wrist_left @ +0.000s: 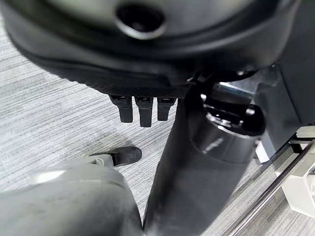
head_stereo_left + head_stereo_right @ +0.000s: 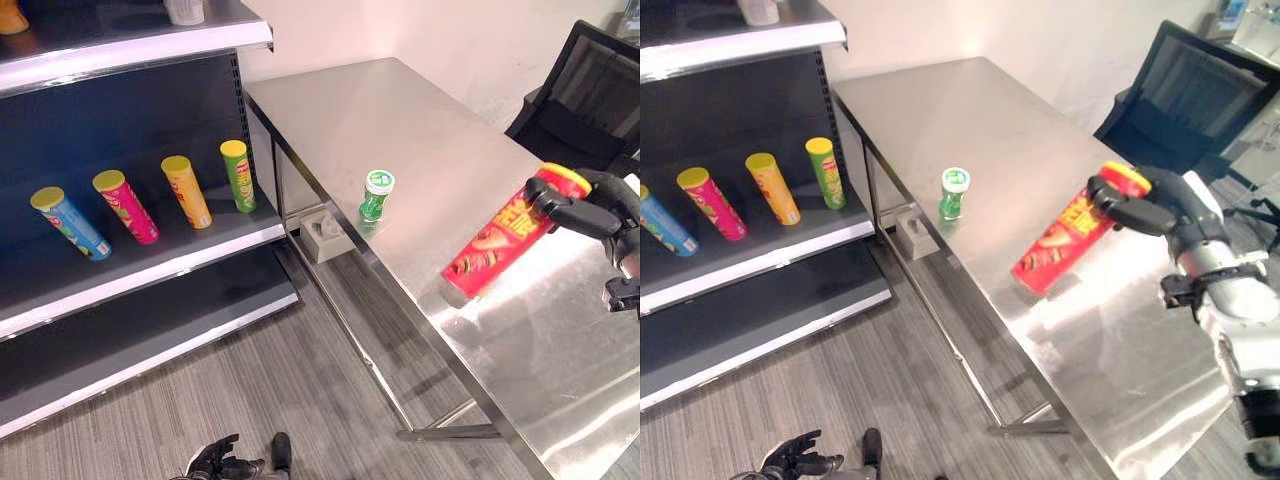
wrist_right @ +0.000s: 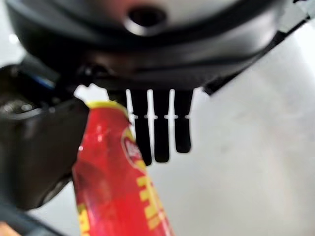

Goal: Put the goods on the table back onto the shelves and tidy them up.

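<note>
Mock shop: stocked shelves [image 2: 150,262], office chair [image 2: 590,95]

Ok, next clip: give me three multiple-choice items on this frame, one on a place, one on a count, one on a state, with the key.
1. Where does the small green can stand?
A. on the table, near its shelf-side edge
B. on the shelf
C. on the floor

2. How many tubes lean on the middle shelf?
A. two
B. four
C. six

3. What is the right hand doing?
A. hanging open
B. pressing flat on the table
C. gripping the red tube near its yellow lid

Key: 1 A, it stands on the steel top by the edge. 2 B, blue, pink, orange and green tubes. 3 C, fingers and thumb close round the tilted tube's top.
</note>
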Tool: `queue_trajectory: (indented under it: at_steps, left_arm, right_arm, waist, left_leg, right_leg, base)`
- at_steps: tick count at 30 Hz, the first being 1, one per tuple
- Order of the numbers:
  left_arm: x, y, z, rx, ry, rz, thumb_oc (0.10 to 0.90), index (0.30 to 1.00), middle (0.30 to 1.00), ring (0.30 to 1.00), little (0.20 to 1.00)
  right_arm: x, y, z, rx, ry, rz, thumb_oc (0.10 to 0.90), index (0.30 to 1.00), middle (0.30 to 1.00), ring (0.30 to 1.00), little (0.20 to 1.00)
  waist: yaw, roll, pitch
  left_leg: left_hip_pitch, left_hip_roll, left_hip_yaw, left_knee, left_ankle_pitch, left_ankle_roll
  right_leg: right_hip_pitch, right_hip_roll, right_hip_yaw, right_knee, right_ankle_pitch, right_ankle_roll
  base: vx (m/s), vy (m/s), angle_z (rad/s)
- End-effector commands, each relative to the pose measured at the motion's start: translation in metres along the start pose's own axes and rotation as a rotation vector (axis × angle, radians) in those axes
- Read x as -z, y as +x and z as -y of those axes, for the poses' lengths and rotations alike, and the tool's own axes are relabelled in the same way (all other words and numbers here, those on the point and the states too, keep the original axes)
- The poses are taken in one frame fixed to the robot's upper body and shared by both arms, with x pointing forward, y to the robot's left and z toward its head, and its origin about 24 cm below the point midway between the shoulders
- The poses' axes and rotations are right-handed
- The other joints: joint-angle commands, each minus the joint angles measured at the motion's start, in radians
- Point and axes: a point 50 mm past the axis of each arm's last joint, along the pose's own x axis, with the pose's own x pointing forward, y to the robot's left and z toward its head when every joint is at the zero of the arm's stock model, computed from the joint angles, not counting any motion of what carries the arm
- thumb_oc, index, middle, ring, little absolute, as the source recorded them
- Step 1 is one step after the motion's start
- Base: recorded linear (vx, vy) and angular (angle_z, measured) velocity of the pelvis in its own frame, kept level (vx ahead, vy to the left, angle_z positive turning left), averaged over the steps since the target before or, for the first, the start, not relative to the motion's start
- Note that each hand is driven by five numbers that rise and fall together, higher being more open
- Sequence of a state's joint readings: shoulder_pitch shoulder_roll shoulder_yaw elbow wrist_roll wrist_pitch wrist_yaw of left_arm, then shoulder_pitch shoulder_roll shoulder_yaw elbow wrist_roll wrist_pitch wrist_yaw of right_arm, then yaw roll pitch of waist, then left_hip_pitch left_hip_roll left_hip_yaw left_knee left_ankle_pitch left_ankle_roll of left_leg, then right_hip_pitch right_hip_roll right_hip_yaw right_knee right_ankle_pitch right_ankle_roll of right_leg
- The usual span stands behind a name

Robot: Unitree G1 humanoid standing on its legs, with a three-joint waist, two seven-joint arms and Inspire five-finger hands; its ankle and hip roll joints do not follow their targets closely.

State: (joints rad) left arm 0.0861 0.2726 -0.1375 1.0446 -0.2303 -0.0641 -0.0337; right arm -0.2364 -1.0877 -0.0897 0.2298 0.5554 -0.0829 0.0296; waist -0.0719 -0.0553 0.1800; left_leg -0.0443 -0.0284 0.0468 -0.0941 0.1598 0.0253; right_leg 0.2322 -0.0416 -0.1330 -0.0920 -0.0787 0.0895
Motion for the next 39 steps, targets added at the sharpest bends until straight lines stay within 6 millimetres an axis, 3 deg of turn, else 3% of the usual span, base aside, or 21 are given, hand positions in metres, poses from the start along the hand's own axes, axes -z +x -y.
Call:
queue_trajectory:
  at_steps: [1,8,16,17,18,21,24,26,28,31,33,35,36,37,38,39]
  left_arm:
    - [-0.006,-0.002,-0.013,-0.025,0.053,0.035,0.8,0.9,0.9,0.9,0.9]
    - [-0.004,-0.003,-0.014,-0.038,0.034,0.037,0.8,0.9,0.9,0.9,0.9]
    - [-0.004,-0.005,-0.019,-0.06,-0.014,0.053,0.8,0.9,0.9,0.9,0.9]
    - [-0.008,-0.005,-0.02,-0.065,-0.031,0.068,0.8,0.9,0.9,0.9,0.9]
    - [-0.013,-0.004,-0.018,-0.066,-0.054,0.085,0.8,0.9,0.9,0.9,0.9]
    - [-0.012,-0.004,-0.018,-0.069,-0.084,0.089,0.8,0.9,0.9,0.9,0.9]
    - [-0.015,-0.004,-0.022,-0.089,-0.092,0.105,0.8,0.9,0.9,0.9,0.9]
    - [-0.018,-0.004,-0.024,-0.098,-0.089,0.12,0.8,0.9,0.9,0.9,0.9]
    - [-0.019,-0.004,-0.025,-0.102,-0.075,0.126,0.8,0.9,0.9,0.9,0.9]
    - [-0.021,-0.005,-0.025,-0.091,-0.039,0.135,0.8,0.9,0.9,0.9,0.9]
    - [-0.026,-0.004,-0.025,-0.085,-0.009,0.145,0.8,0.9,0.9,0.9,0.9]
    - [-0.032,-0.003,-0.029,-0.089,0.021,0.161,0.8,0.9,0.9,0.9,0.9]
    - [-0.037,-0.005,-0.035,-0.105,0.026,0.184,0.8,0.9,0.9,0.9,0.9]
    - [-0.04,-0.007,-0.045,-0.133,0.021,0.193,0.8,0.9,0.9,0.9,0.9]
    - [-0.041,-0.008,-0.049,-0.144,0.019,0.194,0.8,0.9,0.9,0.9,0.9]
    - [-0.041,-0.008,-0.049,-0.144,0.019,0.195,0.8,0.9,0.9,0.9,0.9]
  right_arm:
    - [-0.096,0.006,0.031,0.218,0.121,0.517,0.4,0.3,0.3,0.3,0.3]
    - [-0.148,-0.012,0.001,0.209,0.185,0.843,0.4,0.3,0.3,0.3,0.3]
    - [-0.173,-0.022,-0.009,0.127,0.111,0.948,0.4,0.3,0.3,0.3,0.3]
    - [-0.178,-0.025,-0.007,0.125,0.103,0.972,0.4,0.3,0.3,0.3,0.3]
    - [-0.18,-0.029,-0.004,0.133,0.072,0.984,0.4,0.3,0.3,0.3,0.3]
    - [-0.175,-0.034,-0.005,0.135,0.028,0.965,0.4,0.3,0.3,0.3,0.3]
    - [-0.173,-0.034,-0.01,0.115,-0.021,0.951,0.4,0.3,0.3,0.3,0.3]
    - [-0.17,-0.034,-0.013,0.102,-0.084,0.93,0.4,0.3,0.3,0.3,0.3]
    - [-0.168,-0.035,-0.017,0.09,-0.12,0.914,0.4,0.3,0.3,0.3,0.3]
    - [-0.167,-0.038,-0.024,0.061,-0.147,0.917,0.4,0.3,0.3,0.3,0.3]
    - [-0.163,-0.036,-0.03,0.049,-0.166,0.9,0.4,0.3,0.3,0.3,0.3]
    - [-0.158,-0.037,-0.037,0.051,-0.186,0.882,0.4,0.3,0.3,0.3,0.3]
    - [-0.159,-0.036,-0.047,0.032,-0.203,0.893,0.4,0.3,0.3,0.3,0.3]
    - [-0.159,-0.035,-0.059,0.011,-0.182,0.912,0.4,0.3,0.3,0.3,0.3]
    - [-0.158,-0.036,-0.065,-0.015,-0.207,0.903,0.4,0.3,0.3,0.3,0.3]
    - [-0.158,-0.036,-0.065,-0.015,-0.207,0.904,0.4,0.3,0.3,0.3,0.3]
  waist:
    - [0.06,-0.03,-0.063]
    - [0.088,-0.01,-0.069]
    - [0.113,-0.006,-0.039]
    - [0.124,-0.009,-0.014]
    - [0.121,-0.015,0.017]
    - [0.114,-0.012,0.015]
    - [0.101,-0.017,0.018]
    - [0.085,-0.006,0.011]
    - [0.079,0.012,-0.002]
    - [0.076,0.039,-0.02]
    - [0.076,0.045,-0.025]
    - [0.077,0.036,-0.024]
    - [0.088,0.033,-0.008]
    - [0.106,0.039,0.008]
    - [0.094,0.044,0.024]
    - [0.096,0.044,0.023]
  left_leg:
    - [0.149,0.103,0.031,0.007,-0.194,-0.111]
    - [0.141,0.117,-0.003,0.007,-0.175,-0.123]
    - [0.103,0.136,-0.067,0.012,-0.133,-0.139]
    - [0.064,0.131,-0.087,0.063,-0.13,-0.144]
    - [-0.011,0.137,-0.053,0.141,-0.124,-0.156]
    - [-0.026,0.186,-0.01,0.16,-0.123,-0.159]
    - [-0.006,0.279,0.011,0.164,-0.1,-0.176]
    - [0.019,0.35,0.02,0.135,-0.063,-0.194]
    - [0.027,0.377,0.015,0.109,-0.041,-0.219]
    - [0.024,0.35,-0.016,0.095,-0.076,-0.23]
    - [0.023,0.308,-0.008,0.08,-0.117,-0.225]
    - [0.019,0.236,-0.004,0.079,-0.161,-0.193]
    - [0.013,0.18,0.01,0.082,-0.184,-0.154]
    - [0.015,0.152,0.044,0.075,-0.194,-0.128]
    - [0.027,0.124,0.051,0.061,-0.187,-0.104]
    - [0.025,0.124,0.052,0.059,-0.183,-0.104]
  right_leg:
    - [-0.12,-0.074,-0.006,0.005,0.081,0.071]
    - [-0.105,-0.058,-0.029,0.005,0.061,0.054]
    - [-0.104,-0.027,-0.047,0.005,0.038,0.027]
    - [-0.101,-0.028,-0.057,0.005,0.033,0.018]
    - [-0.097,-0.045,-0.099,0.005,0.031,0.014]
    - [-0.098,-0.059,-0.138,0.005,0.043,0.02]
    - [-0.104,-0.099,-0.162,0.013,0.056,0.036]
    - [-0.115,-0.127,-0.174,0.018,0.058,0.056]
    - [-0.116,-0.142,-0.18,0.014,0.059,0.07]
    - [-0.121,-0.194,-0.185,0.01,0.092,0.103]
    - [-0.138,-0.26,-0.189,0.013,0.129,0.13]
    - [-0.169,-0.336,-0.18,0.036,0.19,0.152]
    - [-0.219,-0.397,-0.178,0.084,0.266,0.156]
    - [-0.263,-0.41,-0.19,0.138,0.243,0.137]
    - [-0.297,-0.336,-0.134,0.211,0.187,0.101]
    - [-0.303,-0.336,-0.131,0.213,0.188,0.099]
  base:
    - [0.01,-0.06,0.03]
    - [-0.01,-0.099,0.16]
    - [-0.06,-0.097,0.31]
    - [-0.27,-0.074,0.5]
    - [-0.28,-0.004,0.76]
    - [-0.08,0.088,1.23]
    - [-0.01,0.218,0.33]
    - [0.0,0.278,0.44]
    - [0.05,0.341,0.51]
    - [0.07,0.451,0.47]
    - [0.02,0.519,0.1]
    - [0.0,0.555,0.25]
    - [-0.08,0.729,0.32]
    - [-0.07,0.812,-0.17]
    - [-0.06,0.534,-0.45]
    - [0.02,0.331,-0.45]
